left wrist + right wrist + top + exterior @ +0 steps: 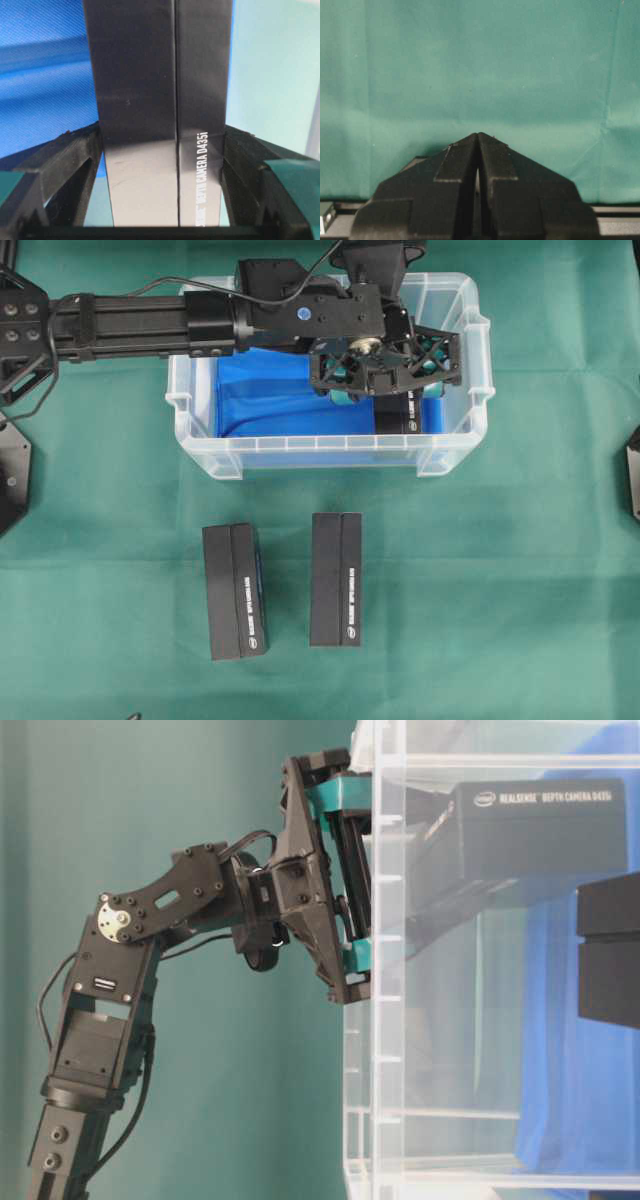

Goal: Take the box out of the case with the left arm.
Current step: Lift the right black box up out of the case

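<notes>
Green cloth covers the tabletop (520, 570). Inside the case (200, 435), the left claw (385, 365) clamps a black box (160, 100). Right claw (478, 165) sits closed.

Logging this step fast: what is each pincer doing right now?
Left pincer: closed on the black depth camera box inside the case.
Right pincer: shut, holding nothing.
</notes>
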